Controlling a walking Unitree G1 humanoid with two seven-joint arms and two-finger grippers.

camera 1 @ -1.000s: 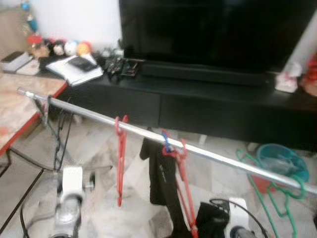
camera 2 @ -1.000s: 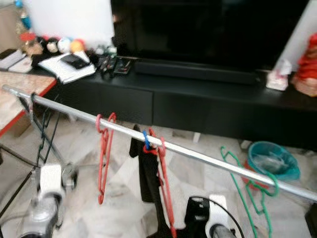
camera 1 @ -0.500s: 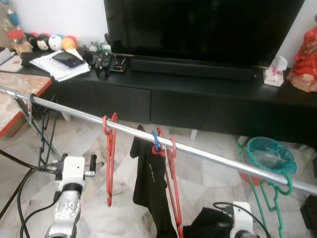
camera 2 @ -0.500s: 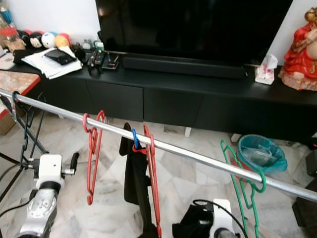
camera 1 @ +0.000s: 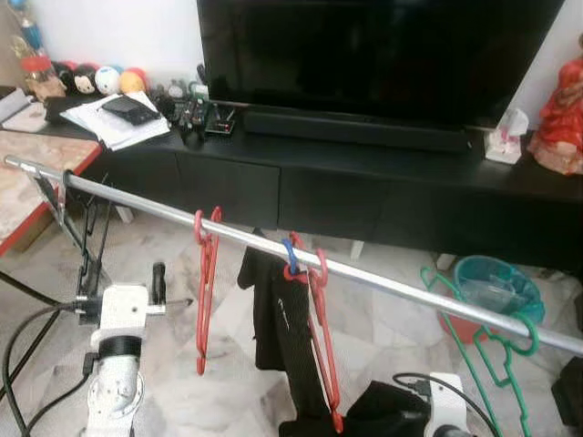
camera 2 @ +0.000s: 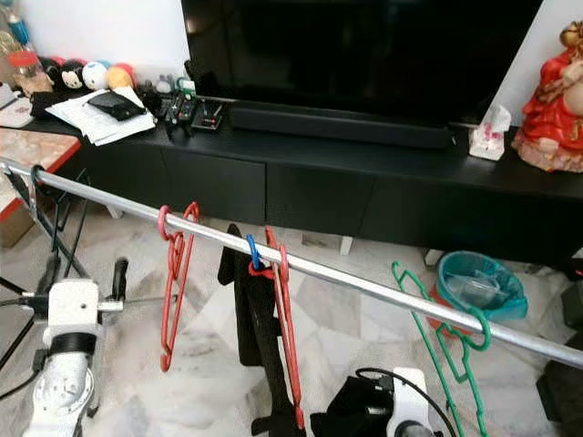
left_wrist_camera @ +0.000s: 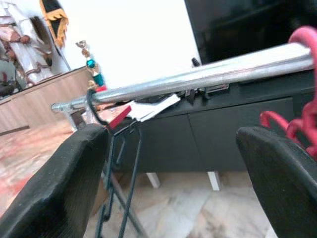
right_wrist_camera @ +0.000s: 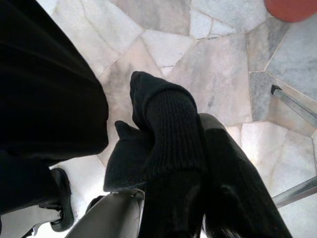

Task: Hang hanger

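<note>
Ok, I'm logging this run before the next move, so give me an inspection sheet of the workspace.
Surface: marble floor, bare patches.
Job's things: metal rail carries two red hangers, one with a black garment, and a green hanger.
Clutter: papers and remotes on the TV cabinet; teal basket.
Grippers: left tool open below the rail; right tool shut on black knit cloth.
Cables: black cable by the left arm.
Surroundings: television, red figurine.

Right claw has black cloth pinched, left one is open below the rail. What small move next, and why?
Probably move the open left claw right toward the bare red hanger on the rail. That hanger hangs empty, and the open left claw sits just beside it.
</note>
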